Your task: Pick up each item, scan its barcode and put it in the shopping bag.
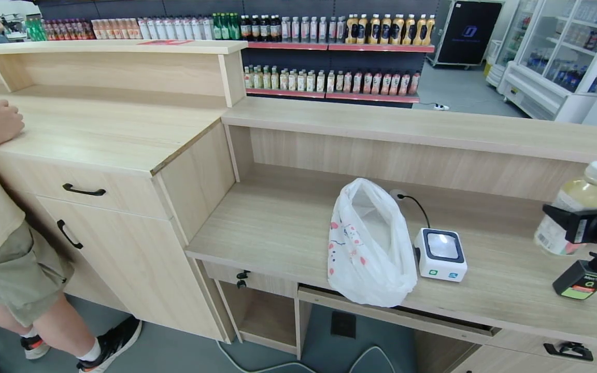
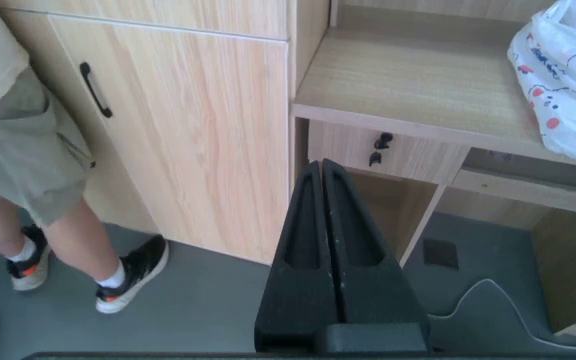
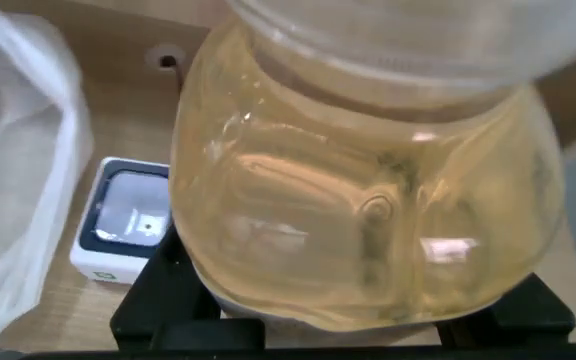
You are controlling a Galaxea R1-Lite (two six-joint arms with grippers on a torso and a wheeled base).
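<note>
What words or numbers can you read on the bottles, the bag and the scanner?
No text here can be read.
pale yellow bottle: label print too small.
dark pump bottle: label blurred.
scanner: two tiny icons, no legible words.
shopping bag: red pattern, no words seen.
shelf bottles: labels too small.

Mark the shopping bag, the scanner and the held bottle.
shopping bag [image 1: 366, 254], head view, its white front side.
scanner [image 1: 441, 246], head view, its glass window.
bottle [image 1: 586, 194], head view, its yellowish liquid-filled body.
</note>
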